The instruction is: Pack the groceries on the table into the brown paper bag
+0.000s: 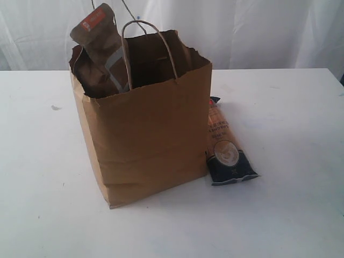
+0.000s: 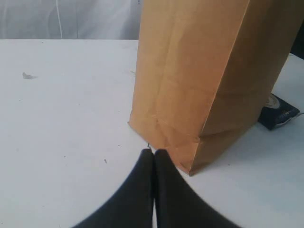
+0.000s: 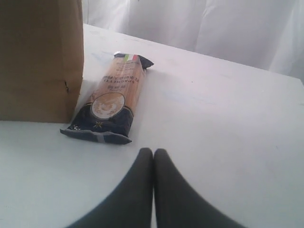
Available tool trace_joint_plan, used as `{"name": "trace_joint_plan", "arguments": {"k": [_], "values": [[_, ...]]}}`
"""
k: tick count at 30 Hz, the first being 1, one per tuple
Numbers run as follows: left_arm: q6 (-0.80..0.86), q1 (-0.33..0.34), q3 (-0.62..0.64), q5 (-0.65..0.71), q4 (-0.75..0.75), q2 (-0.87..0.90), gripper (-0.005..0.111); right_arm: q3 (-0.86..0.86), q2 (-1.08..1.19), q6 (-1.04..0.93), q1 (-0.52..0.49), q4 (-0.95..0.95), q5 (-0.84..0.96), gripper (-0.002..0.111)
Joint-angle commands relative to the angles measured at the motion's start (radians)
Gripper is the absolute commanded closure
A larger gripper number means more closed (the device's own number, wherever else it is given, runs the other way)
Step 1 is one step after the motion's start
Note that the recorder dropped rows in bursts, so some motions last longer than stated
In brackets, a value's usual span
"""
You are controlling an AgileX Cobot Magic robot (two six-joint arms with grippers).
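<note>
Nearest the lens in each wrist view were the black, tapered fingers of a pincer: the left gripper [image 2: 153,154] hung low over the wide white tabletop [image 1: 290,134] close to a bottom corner of the tall tan kraft paper bag with twisted loop handles [image 1: 145,134], and the right gripper [image 3: 153,153] hovered a little short of the long orange-and-navy packet [image 3: 111,102]. Both pincers were pressed fully together, fingertip against fingertip, holding nothing and touching nothing. The packet lay flat on the table just beside the bag's right side, its navy end apparently against the paper wall. It was the only grocery visible outside the bag. A dark-brown pouch with a red label [image 1: 102,48] stuck up out of the bag's mouth at its far left corner; what else sat inside could not be seen. The risks seemed plain. A pincer closing on so flat a packet might scrape the table or shove the light bag askew. The long packet could snag on the crumpled rim or a handle while going in. The upright pouch left less room, so the packet might jam or tip the bag.
</note>
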Motion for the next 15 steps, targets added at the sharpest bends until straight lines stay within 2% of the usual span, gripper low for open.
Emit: {"name": "trace_joint_plan", "arguments": {"k": [1, 4, 6, 8, 12, 15], "values": [[0.003, 0.005, 0.005, 0.003, -0.01, -0.005, 0.107, 0.004, -0.005, -0.012, -0.004, -0.021, -0.012, 0.108], [0.003, 0.005, 0.005, 0.003, -0.01, -0.005, 0.107, 0.004, -0.005, 0.017, -0.004, 0.037, -0.102, 0.108], [0.003, 0.005, 0.005, 0.003, -0.01, -0.005, 0.107, 0.004, -0.005, 0.01, -0.004, 0.266, -0.308, 0.108], [0.003, 0.005, 0.005, 0.003, -0.01, -0.005, 0.107, 0.004, -0.005, 0.028, -0.004, 0.393, -0.433, 0.108], [0.003, 0.005, 0.005, 0.003, -0.01, -0.005, 0.107, 0.004, -0.005, 0.028, -0.004, 0.407, -0.526, 0.108], [0.003, 0.005, 0.005, 0.003, -0.01, -0.005, 0.107, 0.004, -0.005, 0.197, -0.004, 0.407, -0.668, 0.108]]}}
